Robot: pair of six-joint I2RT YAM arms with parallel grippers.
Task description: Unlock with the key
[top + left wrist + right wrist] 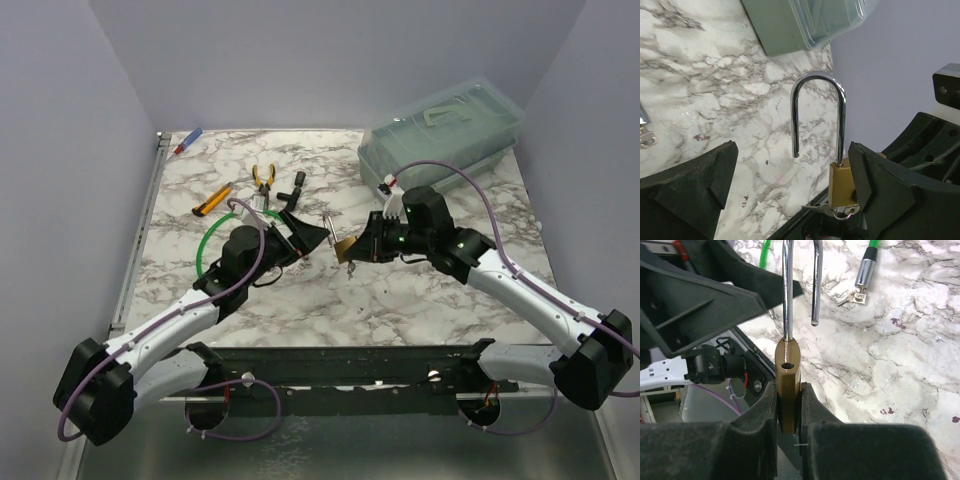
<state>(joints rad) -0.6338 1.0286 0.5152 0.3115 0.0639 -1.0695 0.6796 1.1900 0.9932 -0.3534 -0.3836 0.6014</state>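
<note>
Right gripper (788, 400): fingers clamped on padlock (788, 375), base hidden.
Left gripper (794, 155): fingers wide apart, flanking shackle (840, 115).
Key (858, 297): beyond padlock, tiny, blurry.

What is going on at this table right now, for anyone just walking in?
The right end effector grips the brass padlock by its body. The shackle stands open, with one leg free of the body. A small silver key sits at the padlock's underside. The left end effector is wide open around the lock, holding nothing.
</note>
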